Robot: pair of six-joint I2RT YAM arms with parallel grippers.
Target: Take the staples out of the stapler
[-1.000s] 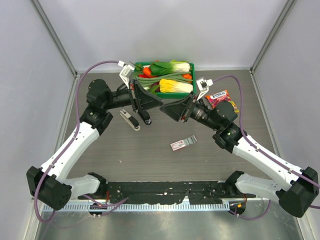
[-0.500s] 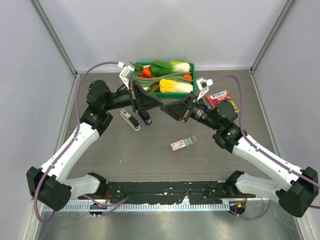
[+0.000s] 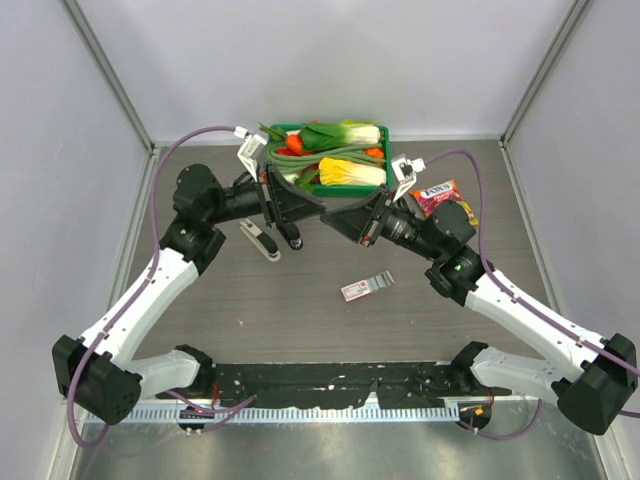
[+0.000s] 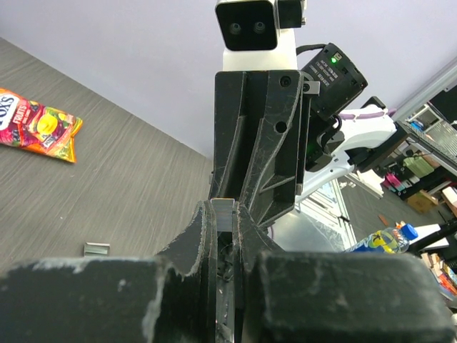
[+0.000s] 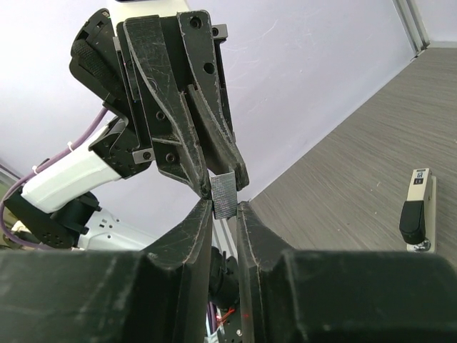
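My left gripper point(image 3: 316, 203) and right gripper point(image 3: 332, 215) meet tip to tip above the table, in front of the green basket. A short silver-grey strip of staples point(image 5: 223, 194) is between them. The left jaws are shut on it, and it shows end-on in the left wrist view point(image 4: 223, 213). Its lower end sits between the right fingertips point(image 5: 202, 214), which close in on both its edges. The white-and-black stapler point(image 3: 259, 240) lies on the table left of the grippers and also shows in the right wrist view point(image 5: 416, 211). More staples point(image 3: 379, 280) lie on the table.
A green basket point(image 3: 283, 130) of vegetables stands just behind the grippers. A small pink-and-white box point(image 3: 353, 291) lies by the loose staples. A snack bag point(image 3: 440, 193) lies at the right back. A black piece point(image 3: 291, 238) lies next to the stapler.
The left arm has hardly moved. The grippers stay tip to tip on the strip.
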